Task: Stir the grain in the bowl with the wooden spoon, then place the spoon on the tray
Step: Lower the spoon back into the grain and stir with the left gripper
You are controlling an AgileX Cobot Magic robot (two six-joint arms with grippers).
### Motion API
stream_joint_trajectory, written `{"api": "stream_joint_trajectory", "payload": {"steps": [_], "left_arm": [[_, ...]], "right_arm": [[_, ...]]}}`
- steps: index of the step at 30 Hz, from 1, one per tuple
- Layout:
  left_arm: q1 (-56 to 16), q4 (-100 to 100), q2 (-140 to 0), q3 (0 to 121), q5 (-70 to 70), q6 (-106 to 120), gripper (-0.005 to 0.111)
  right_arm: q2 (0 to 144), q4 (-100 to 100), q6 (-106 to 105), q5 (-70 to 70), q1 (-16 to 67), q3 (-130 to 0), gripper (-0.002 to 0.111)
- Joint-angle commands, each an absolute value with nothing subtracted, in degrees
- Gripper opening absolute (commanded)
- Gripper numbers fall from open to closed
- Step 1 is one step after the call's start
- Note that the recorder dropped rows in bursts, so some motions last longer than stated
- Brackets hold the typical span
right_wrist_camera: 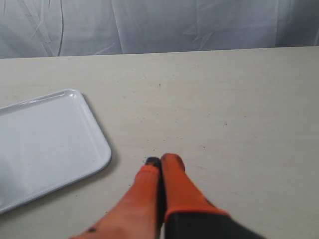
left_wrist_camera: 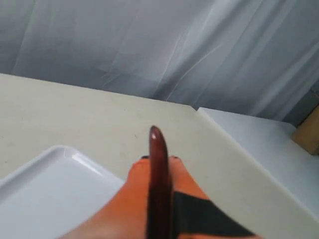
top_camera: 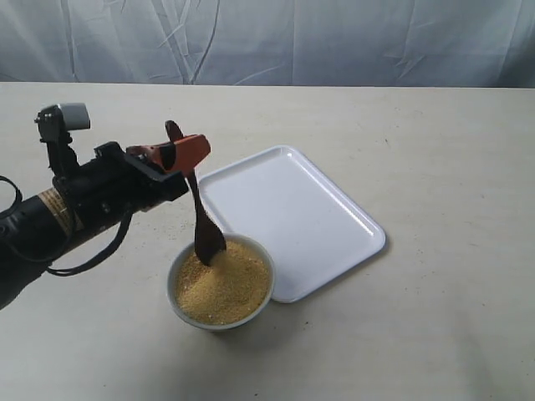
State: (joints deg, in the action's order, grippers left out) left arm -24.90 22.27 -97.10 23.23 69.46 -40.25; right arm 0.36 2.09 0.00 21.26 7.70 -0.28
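A small white bowl (top_camera: 180,306) of golden-yellow grain (top_camera: 230,288) stands near the table's front, touching the near-left edge of the white tray (top_camera: 292,213). The dark wooden spoon (top_camera: 201,221) stands nearly upright, its oval end dug into the grain at the bowl's far-left side. My left gripper (top_camera: 180,150) is shut on the spoon's handle near its top; the handle (left_wrist_camera: 158,169) shows between the orange fingers (left_wrist_camera: 134,199). My right gripper (right_wrist_camera: 160,162) is shut on nothing, well above bare table beside the tray (right_wrist_camera: 45,139); it is out of the exterior view.
The left arm's black body (top_camera: 75,205) reaches in from the left edge with cables hanging below. A grey-white cloth backdrop (top_camera: 267,38) closes the far side of the table. A table edge (left_wrist_camera: 234,149) runs beyond the left gripper.
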Motion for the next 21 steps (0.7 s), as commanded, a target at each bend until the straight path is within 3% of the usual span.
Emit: {"api": "stream_joint_trajectory", "payload": {"steps": [1, 21], "left_arm": [[-25.21, 21.64, -96.84, 26.23, 67.29, -40.49, 0.0], [-25.21, 35.62, -104.24, 26.98, 68.28, -42.41, 0.0]], "right_arm": [[0.0, 2.2, 0.0, 20.44, 7.43, 0.0, 0.0], [0.0, 2.2, 0.0, 20.44, 7.43, 0.0, 0.0]]}}
